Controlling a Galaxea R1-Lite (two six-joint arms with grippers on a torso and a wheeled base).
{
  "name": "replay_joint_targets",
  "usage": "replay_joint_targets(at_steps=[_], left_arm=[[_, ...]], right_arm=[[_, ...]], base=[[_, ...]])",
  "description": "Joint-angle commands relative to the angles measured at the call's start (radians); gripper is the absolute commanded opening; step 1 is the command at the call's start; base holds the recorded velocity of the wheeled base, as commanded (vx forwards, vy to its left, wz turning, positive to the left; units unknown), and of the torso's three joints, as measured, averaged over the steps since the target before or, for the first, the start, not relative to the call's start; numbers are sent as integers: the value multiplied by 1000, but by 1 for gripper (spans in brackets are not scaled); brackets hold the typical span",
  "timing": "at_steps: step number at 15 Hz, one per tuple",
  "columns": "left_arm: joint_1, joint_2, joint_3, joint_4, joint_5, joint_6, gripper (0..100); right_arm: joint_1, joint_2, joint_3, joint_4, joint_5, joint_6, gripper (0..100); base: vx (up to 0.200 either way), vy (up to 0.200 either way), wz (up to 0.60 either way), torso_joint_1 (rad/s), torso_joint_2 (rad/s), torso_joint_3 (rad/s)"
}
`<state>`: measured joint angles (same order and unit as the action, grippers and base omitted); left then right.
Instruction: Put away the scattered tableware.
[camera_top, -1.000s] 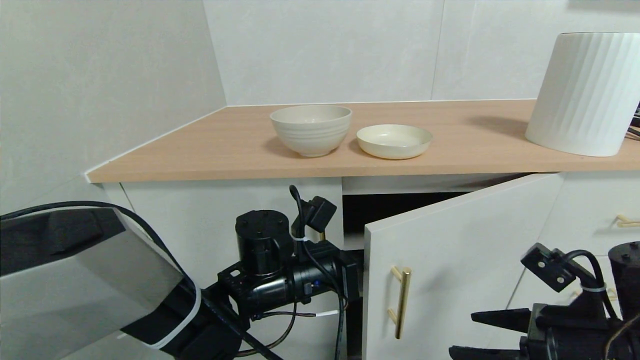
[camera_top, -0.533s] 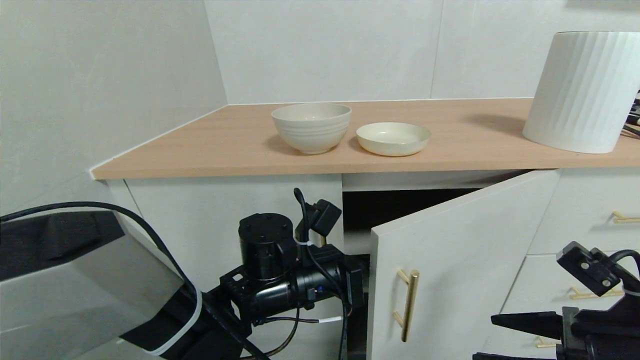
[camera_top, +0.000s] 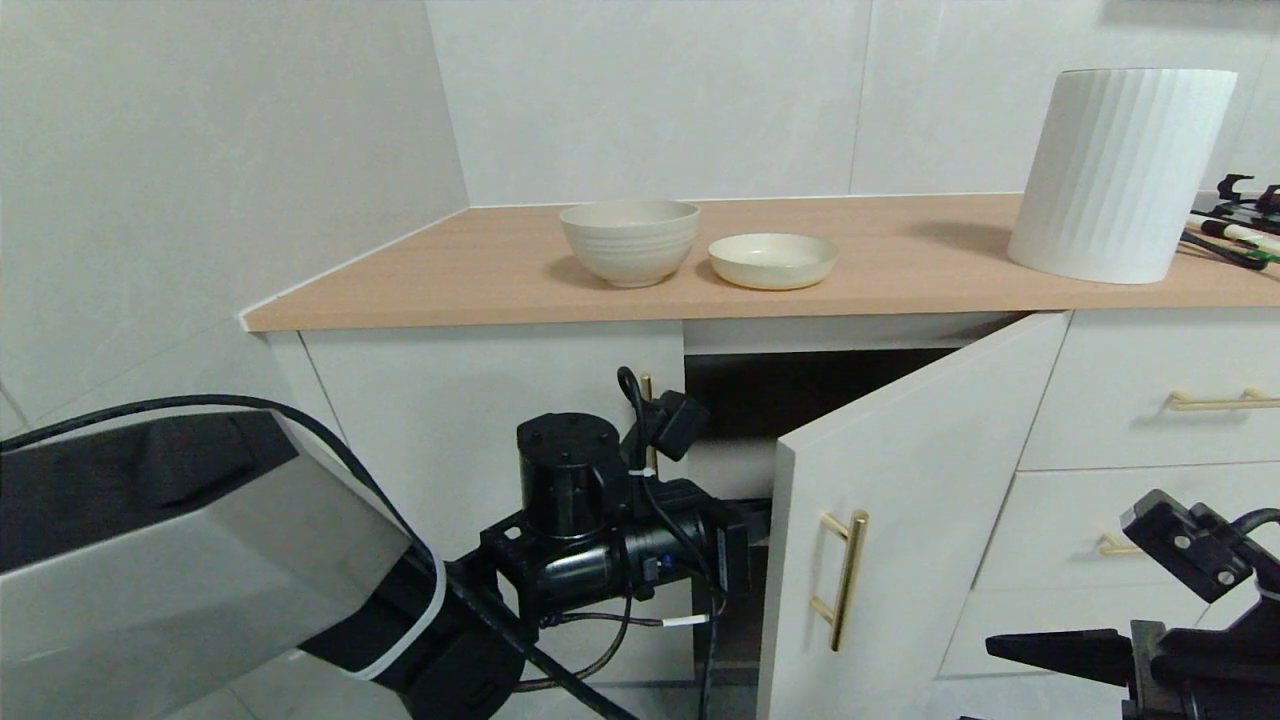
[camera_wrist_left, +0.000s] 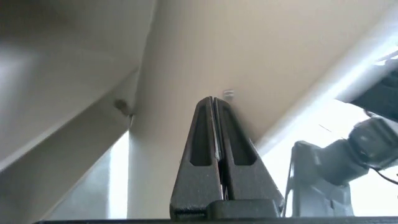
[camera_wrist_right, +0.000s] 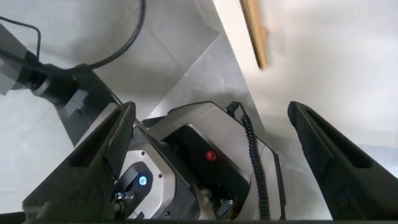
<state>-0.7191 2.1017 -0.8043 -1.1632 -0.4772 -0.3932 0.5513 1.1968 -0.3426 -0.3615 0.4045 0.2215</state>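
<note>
A deep cream bowl and a shallow cream dish stand side by side on the wooden counter. Below them the white cabinet door with a gold handle stands partly open, and the inside is dark. My left arm is low in front of the cabinet, its end at the door's inner edge. My left gripper is shut with nothing in it, close to a pale flat surface. My right gripper is open and empty, low to the right of the door, one finger pointing left.
A tall white ribbed container stands at the counter's right, with small tools beyond it. Drawers with gold handles are to the right of the door. A tiled wall closes off the left side.
The whole head view has pulled back and shifted. The cabinet door has swung wider open, with the left arm staying at its inner edge. The right gripper sits lower and farther right in the picture.
</note>
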Motion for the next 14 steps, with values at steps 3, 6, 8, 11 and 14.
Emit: replay_joint_targets(at_steps=[3,6,8,11,14], left_arm=[[-3,12,-69,54,0,-1,0],[-9,14,-115,114,0,-7,0],[-11,15,-153,155,2,-9,0],[-17,27,-191,181,2,-7,0],[-19,44,-220,204,2,-7,0]], right_arm=[[38,-2,7,-1,-3,1,100],[39,-11,7,-1,-3,1,100],[39,-14,7,-1,-1,1,100],[41,-26,8,1,-1,-1,100],[41,-31,10,1,-1,-1,100]], base=[[0,0,0,0,0,0],[-67,0,0,1,1,4],[-200,0,0,7,2,-10],[-67,0,0,2,2,-1],[0,0,0,0,0,0]])
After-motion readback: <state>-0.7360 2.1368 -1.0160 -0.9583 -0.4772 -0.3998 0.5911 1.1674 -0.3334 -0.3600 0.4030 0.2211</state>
